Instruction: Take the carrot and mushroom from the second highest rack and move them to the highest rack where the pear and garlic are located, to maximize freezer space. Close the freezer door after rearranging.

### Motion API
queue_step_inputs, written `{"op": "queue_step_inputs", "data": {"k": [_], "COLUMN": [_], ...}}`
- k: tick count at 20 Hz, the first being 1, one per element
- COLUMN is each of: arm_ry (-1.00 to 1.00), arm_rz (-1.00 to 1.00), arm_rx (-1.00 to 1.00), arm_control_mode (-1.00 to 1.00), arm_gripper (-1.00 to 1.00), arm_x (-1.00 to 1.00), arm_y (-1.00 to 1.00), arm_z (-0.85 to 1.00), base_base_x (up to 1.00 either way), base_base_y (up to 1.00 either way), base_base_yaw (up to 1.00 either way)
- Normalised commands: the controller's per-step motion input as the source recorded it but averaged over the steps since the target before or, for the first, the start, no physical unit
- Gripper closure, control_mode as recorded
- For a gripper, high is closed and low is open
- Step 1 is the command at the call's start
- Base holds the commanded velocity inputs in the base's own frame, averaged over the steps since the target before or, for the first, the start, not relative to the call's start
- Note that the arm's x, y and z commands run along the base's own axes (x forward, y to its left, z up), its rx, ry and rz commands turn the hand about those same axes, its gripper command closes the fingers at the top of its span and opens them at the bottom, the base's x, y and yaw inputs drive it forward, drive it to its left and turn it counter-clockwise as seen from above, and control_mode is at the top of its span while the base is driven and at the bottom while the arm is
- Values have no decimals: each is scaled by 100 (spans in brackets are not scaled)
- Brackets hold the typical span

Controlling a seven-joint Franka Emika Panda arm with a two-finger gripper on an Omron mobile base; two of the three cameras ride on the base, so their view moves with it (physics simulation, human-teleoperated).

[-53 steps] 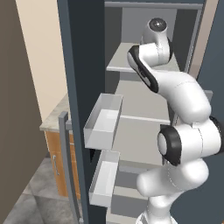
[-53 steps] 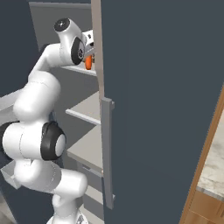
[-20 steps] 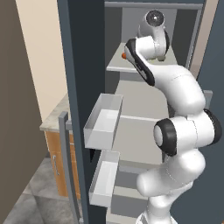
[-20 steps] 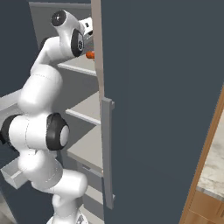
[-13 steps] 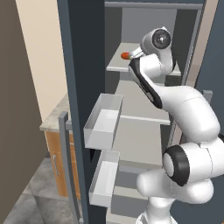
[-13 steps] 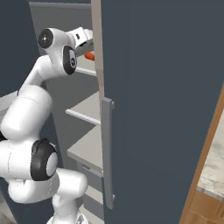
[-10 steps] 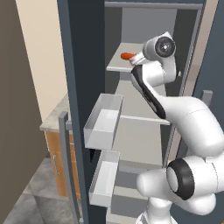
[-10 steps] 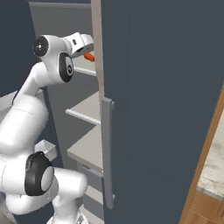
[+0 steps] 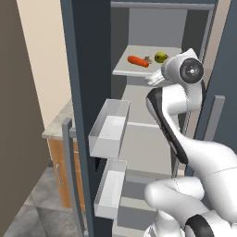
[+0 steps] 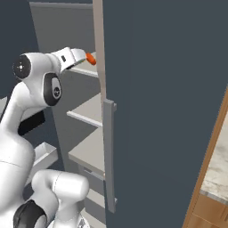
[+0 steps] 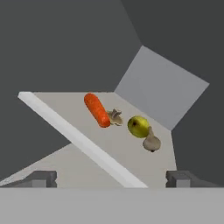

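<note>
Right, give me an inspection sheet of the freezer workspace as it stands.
Surface: top rack holds four items; racks below look bare.
Job's things: carrot lying flat, mushroom right beside it, pear and garlic close together further along, all on the top rack.
Clutter: nothing seen.
Grippers: gripper open, holding nothing, back from the rack's front edge.
Cables: nothing seen.
Surroundings: freezer door open; two door bins on that door; wooden cabinet beside the unit.
</note>
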Motion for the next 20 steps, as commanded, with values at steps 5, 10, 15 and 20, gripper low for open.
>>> {"op": "queue_step_inputs", "data": {"k": [5,10,15,20], "arm_ry": [20,41,34,5], "arm_rz": [0,0,0,0], "arm_rx": [0,0,0,0], "arm_control_mode": [-100,-100,-100,100], "arm_gripper": [-100,-100,-100,-100], "arm_x": [-71,-38,-18,-22], "arm_y": [0,0,0,0], "arm_z": [-10,-5,-20,-14], "base_base_x": [0,0,0,-23], "base_base_y": [0,0,0,0], "base_base_yaw": [0,0,0,0]}}
